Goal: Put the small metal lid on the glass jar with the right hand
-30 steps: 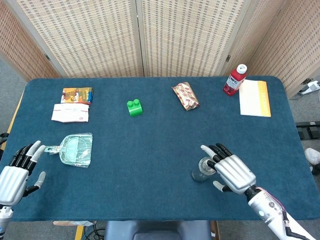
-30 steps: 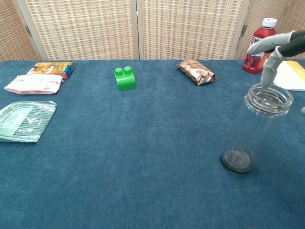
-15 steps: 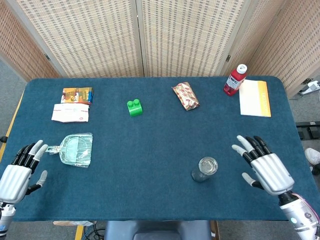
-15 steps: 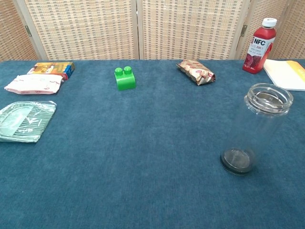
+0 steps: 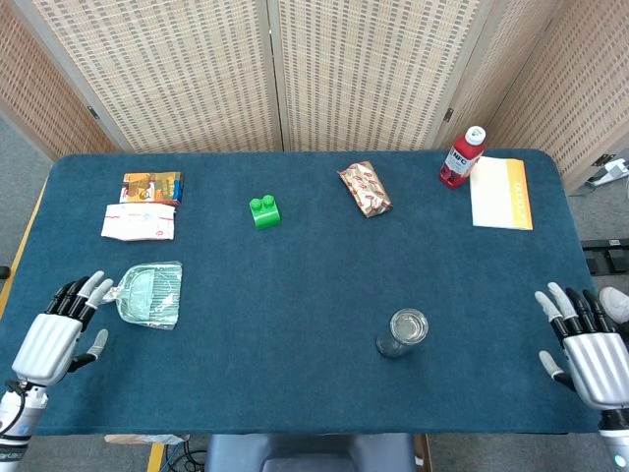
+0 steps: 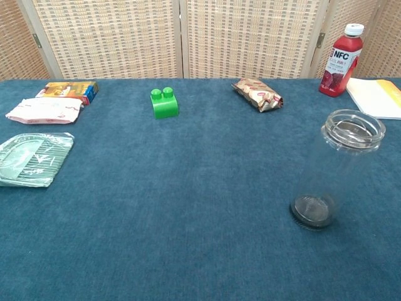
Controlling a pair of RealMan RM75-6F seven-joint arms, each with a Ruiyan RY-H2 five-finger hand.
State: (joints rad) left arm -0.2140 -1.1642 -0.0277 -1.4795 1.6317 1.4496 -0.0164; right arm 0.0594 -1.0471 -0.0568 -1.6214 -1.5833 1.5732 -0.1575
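Head view shows my right hand (image 5: 593,342) spread and empty at the lower right edge, well apart from the upright jar (image 5: 402,332) lower centre on the desk (image 5: 314,285); my left hand (image 5: 54,334) is spread too.

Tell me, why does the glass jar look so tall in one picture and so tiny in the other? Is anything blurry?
In the chest view the glass jar is seen close, from the side, so it looms tall; in the head view it is seen from above and looks squat. Both views are sharp, evenly lit, with soft shadows and faint glints on the rim.
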